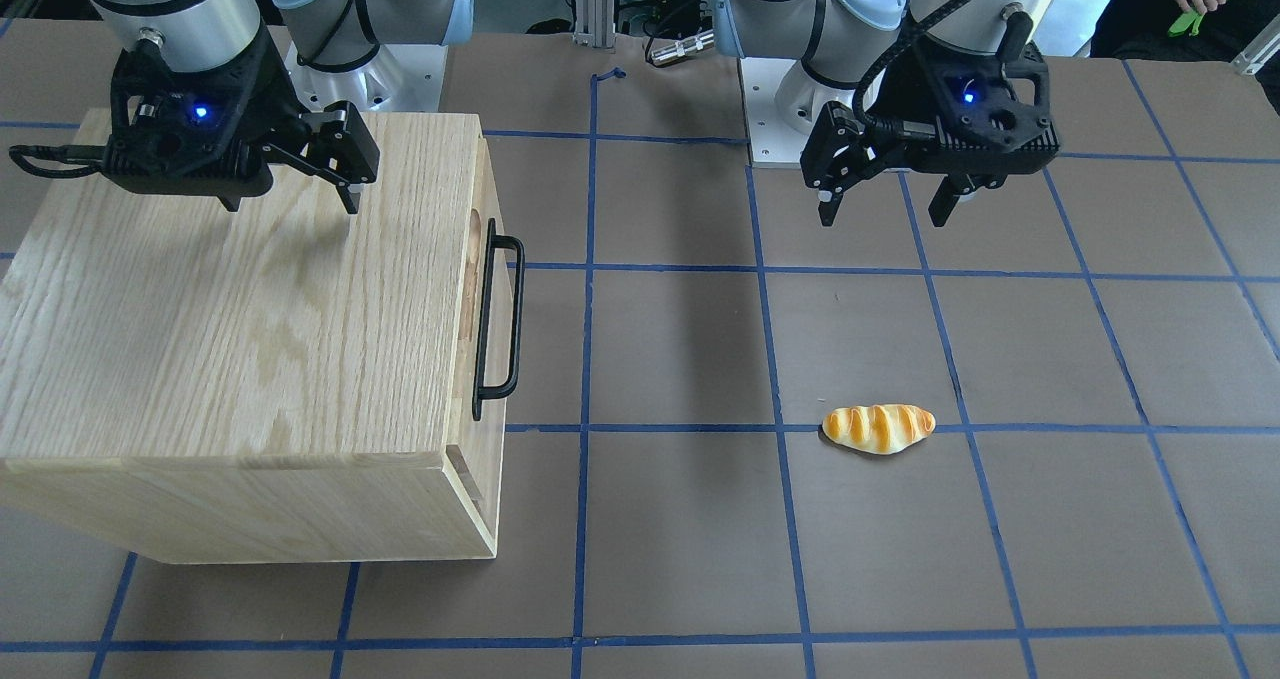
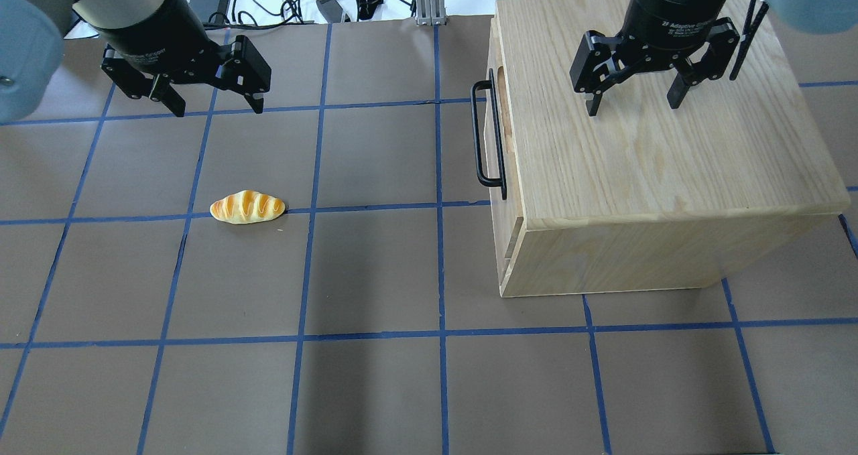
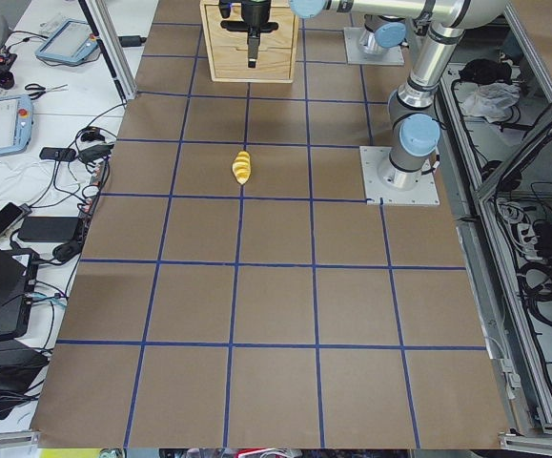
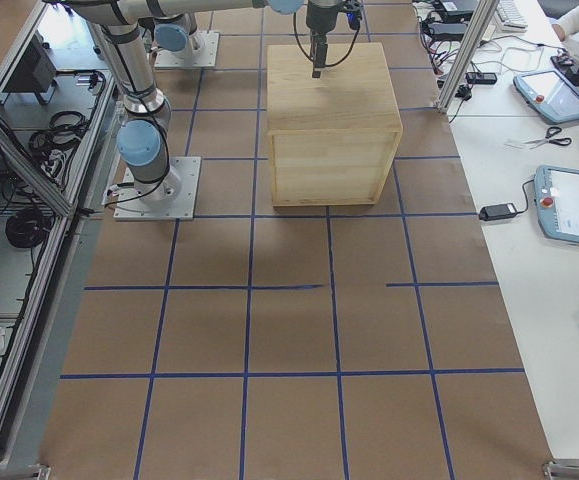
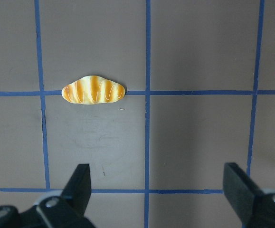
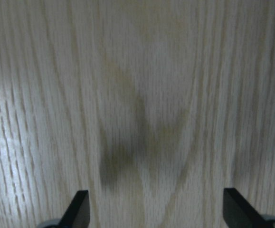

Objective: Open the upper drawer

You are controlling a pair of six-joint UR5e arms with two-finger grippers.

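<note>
The upper drawer [image 2: 498,59] is shut, flush in the front of the oak cabinet [image 2: 657,160]. Its long black bar handle [image 2: 486,133] faces the table's middle, and it also shows in the front-facing view [image 1: 500,324]. My right gripper [image 2: 633,106] is open and empty, hanging a little above the cabinet's top, behind the handle side. The right wrist view shows only oak grain [image 6: 137,95] between its fingers [image 6: 78,209]. My left gripper [image 2: 218,110] is open and empty above the bare table, far from the cabinet.
A toy bread loaf [image 2: 248,207] lies on the brown mat below and ahead of my left gripper, and it also shows in the left wrist view [image 5: 94,90]. Blue tape lines grid the mat. Cables and an aluminium post stand at the far edge.
</note>
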